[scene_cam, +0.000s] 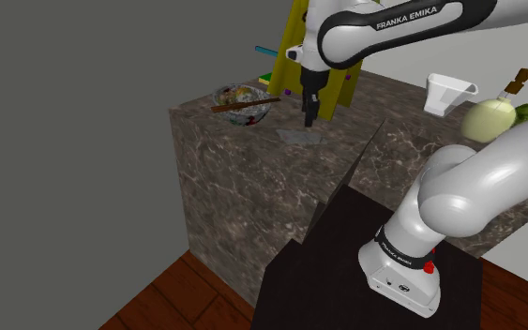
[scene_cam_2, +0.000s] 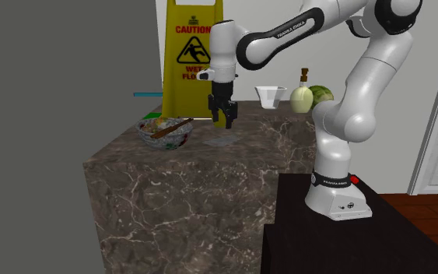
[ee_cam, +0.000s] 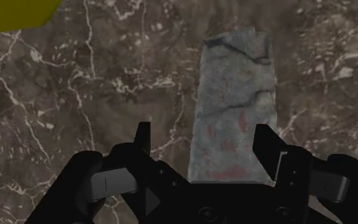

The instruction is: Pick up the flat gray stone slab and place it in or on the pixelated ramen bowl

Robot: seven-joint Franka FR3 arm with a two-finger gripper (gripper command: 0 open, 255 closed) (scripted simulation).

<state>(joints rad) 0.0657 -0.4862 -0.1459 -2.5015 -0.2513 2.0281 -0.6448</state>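
Dark brown marbled surface, threaded with thin white veins. On it lies a flat slab in mottled grey, crossed by dark crack lines, with faint red smudges at the end nearest the black and grey hand. In the second exterior view, a bowl of blocky white, green and red specks holds brown sticks. At one o'clock from it is a bright yellow sign with black and red markings. The arm is white with dark joints, the stand black, and the floor reddish-brown wood.
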